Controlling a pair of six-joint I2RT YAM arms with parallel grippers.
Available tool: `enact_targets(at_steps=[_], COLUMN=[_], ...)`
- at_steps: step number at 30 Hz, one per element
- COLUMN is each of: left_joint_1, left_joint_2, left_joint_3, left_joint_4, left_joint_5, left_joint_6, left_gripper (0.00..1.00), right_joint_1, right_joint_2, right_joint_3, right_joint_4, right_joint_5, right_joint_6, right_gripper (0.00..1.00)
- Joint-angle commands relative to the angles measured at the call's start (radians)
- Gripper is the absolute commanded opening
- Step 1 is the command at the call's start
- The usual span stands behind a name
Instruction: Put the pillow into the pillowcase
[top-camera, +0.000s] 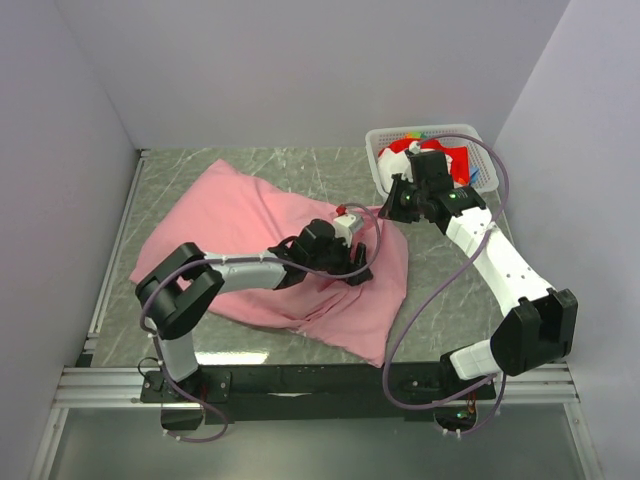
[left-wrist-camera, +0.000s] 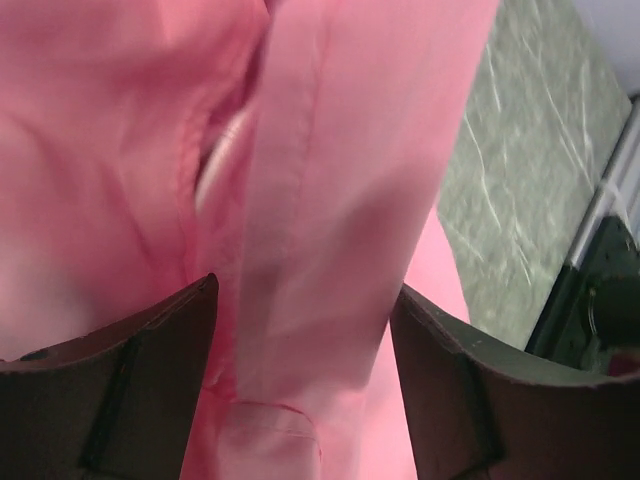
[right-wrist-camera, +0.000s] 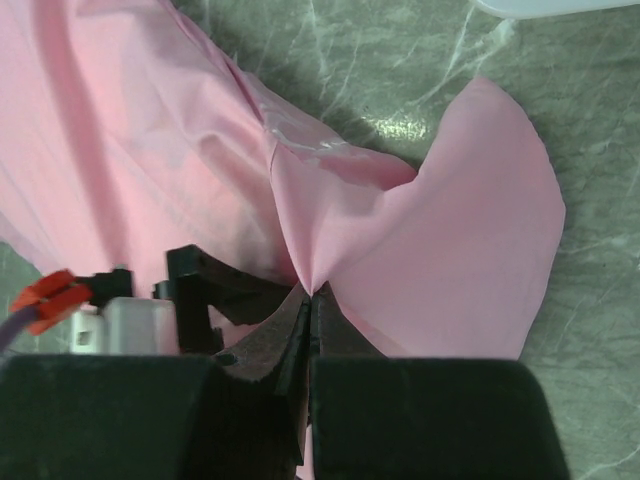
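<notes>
The pink pillowcase lies spread over the worktop. My left hand is spread wide, with a fold of this cloth passing between its fingers. My right hand is pressed together and pinches the pillowcase edge, near a white basket.

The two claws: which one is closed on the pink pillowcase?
The right claw: its jaws are shut, pinching a fold of the pillowcase. The left claw stands open, with fabric between its fingers.

Grey-green marbled table. Pink pillowcase lies crumpled across its middle. White basket sits just beyond the pillowcase's far-right corner.
</notes>
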Motion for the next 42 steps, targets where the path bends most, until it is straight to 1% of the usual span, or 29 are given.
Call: enact_targets(at_steps=[1, 4, 6, 8, 10, 14, 15, 17, 19, 20, 22, 23, 26, 28, 30, 31, 34, 37, 38, 39, 40, 42], left_joint_1=[-0.001, -0.047, -0.089, -0.106, -0.110, -0.119, -0.123, -0.130, -0.135, -0.133, -0.135, -0.136, -0.136, -0.136, -0.135, -0.135, -0.135, -0.136, -0.135, -0.135, -0.136, -0.136], left_joint_2=[0.007, -0.028, -0.049, -0.075, -0.101, -0.155, -0.169, -0.213, -0.262, -0.279, -0.332, -0.347, -0.411, -0.450, -0.488, -0.502, -0.552, -0.557, -0.553, -0.553, -0.557, -0.589], left_joint_3=[0.000, -0.038, -0.067, -0.089, -0.129, -0.195, -0.213, -0.229, -0.249, -0.255, -0.269, -0.275, -0.321, -0.359, -0.400, -0.414, -0.476, -0.520, -0.529, -0.542, -0.548, -0.543], left_joint_4=[0.111, 0.123, 0.126, 0.136, 0.162, 0.197, 0.195, 0.191, 0.162, 0.150, 0.102, 0.075, 0.047, 0.042, 0.028, 0.027, 0.037, 0.066, 0.085, 0.099, 0.143, 0.148], left_joint_5=[0.221, 0.285, 0.299, 0.344, 0.362, 0.409, 0.402, 0.392, 0.345, 0.325, 0.242, 0.231, 0.202, 0.182, 0.153, 0.127, 0.102, 0.110, 0.124, 0.163, 0.185, 0.165], left_joint_6=[0.002, 0.007, 0.002, -0.021, -0.061, -0.113, -0.121, -0.142, -0.168, -0.176, -0.199, -0.203, -0.226, -0.242, -0.265, -0.269, -0.305, -0.317, -0.314, -0.308, -0.303, -0.280], left_gripper=[0.71, 0.69, 0.68, 0.66, 0.64, 0.56, 0.51, 0.48, 0.38, 0.36, 0.29, 0.27, 0.26, 0.20, 0.15, 0.14, 0.15, 0.17, 0.21, 0.42, 0.52, 0.70], right_joint_1=[-0.011, -0.011, -0.011, -0.012, -0.014, -0.014, -0.014, -0.014, -0.014, -0.014, -0.012, -0.012, -0.012, -0.008, 0.004, 0.008, 0.032, 0.052, 0.057, 0.064, 0.070, 0.084], right_joint_2=[-0.013, -0.012, -0.004, 0.006, 0.010, 0.023, 0.025, 0.029, 0.034, 0.036, 0.046, 0.049, 0.069, 0.089, 0.112, 0.140, 0.181, 0.233, 0.249, 0.263, 0.281, 0.284], right_joint_3=[0.019, 0.020, 0.023, 0.026, 0.026, 0.026, 0.023, 0.019, 0.012, 0.009, 0.008, 0.009, 0.009, 0.014, 0.028, 0.037, 0.043, 0.040, 0.043, 0.054, 0.057, 0.052], right_joint_4=[0.028, 0.030, 0.030, 0.028, 0.033, 0.034, 0.036, 0.045, 0.051, 0.056, 0.062, 0.065, 0.080, 0.099, 0.113, 0.113, 0.160, 0.212, 0.217, 0.221, 0.228, 0.235], right_joint_5=[-0.005, 0.004, 0.012, 0.013, 0.015, 0.018, 0.015, 0.012, 0.007, 0.004, 0.002, 0.001, -0.011, -0.016, -0.012, -0.004, 0.025, 0.056, 0.064, 0.076, 0.076, 0.087], right_joint_6=[0.000, -0.003, -0.003, -0.003, -0.001, -0.001, 0.000, 0.002, 0.005, 0.005, 0.006, 0.006, 0.012, 0.019, 0.025, 0.025, 0.040, 0.058, 0.060, 0.061, 0.065, 0.069], right_gripper=[0.00, 0.00, 0.00, 0.00, 0.00, 0.00, 0.00, 0.00, 0.00, 0.00, 0.00, 0.00, 0.00, 0.00, 0.00, 0.00, 0.00, 0.00, 0.00, 0.00, 0.00, 0.00])
